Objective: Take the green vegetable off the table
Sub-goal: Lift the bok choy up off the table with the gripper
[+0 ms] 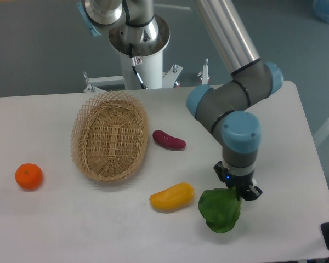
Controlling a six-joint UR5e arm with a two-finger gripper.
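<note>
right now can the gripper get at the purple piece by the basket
Probably not yet: the gripper seems shut on the green vegetable. Otherwise the purple piece lies in the open on the table, beside the basket.

the scene is evenly and brightly lit from above, with soft diffuse light and no hard glare. the white tabletop reads slightly grey-lilac and shows only faint, short shadows: a pale one under the wicker basket and a dim smudge by the orange. the metal arm tube carries a long pale sheen. focus is fair across the frame, a little soft overall, with no visible motion blur or edge bending.
</note>
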